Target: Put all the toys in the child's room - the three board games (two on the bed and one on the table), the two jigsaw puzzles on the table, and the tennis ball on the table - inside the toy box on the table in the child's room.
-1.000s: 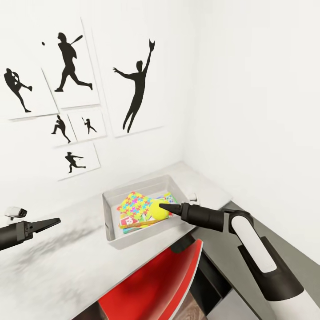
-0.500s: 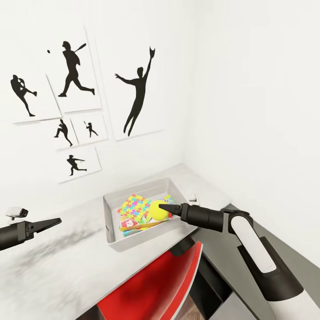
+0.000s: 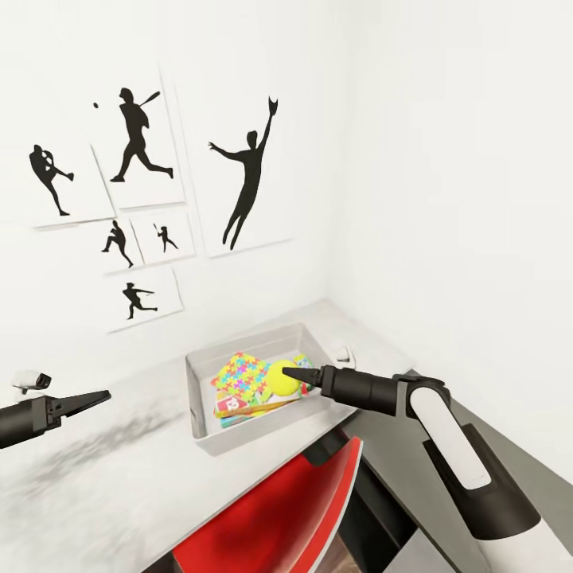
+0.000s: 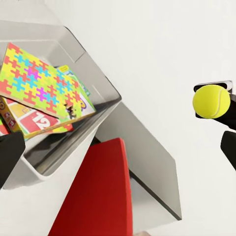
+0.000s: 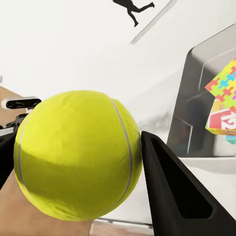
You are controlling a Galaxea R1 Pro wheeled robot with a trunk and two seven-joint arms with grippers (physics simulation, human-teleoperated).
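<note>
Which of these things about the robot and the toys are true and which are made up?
1. The right gripper holds the tennis ball. True.
2. The toy box is empty. False: a jigsaw puzzle and game boxes lie in it.
3. The left gripper holds a game box. False: it holds nothing.
4. A red chair stands at the table. True.
5. The wall pictures show flowers. False: black athlete figures.

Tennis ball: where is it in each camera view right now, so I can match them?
Head view: tennis ball at the right gripper, over the toy box.
Left wrist view: ball near the right edge.
Right wrist view: ball fills the foreground.
Shared landmark: the toy box's jigsaw puzzle.
</note>
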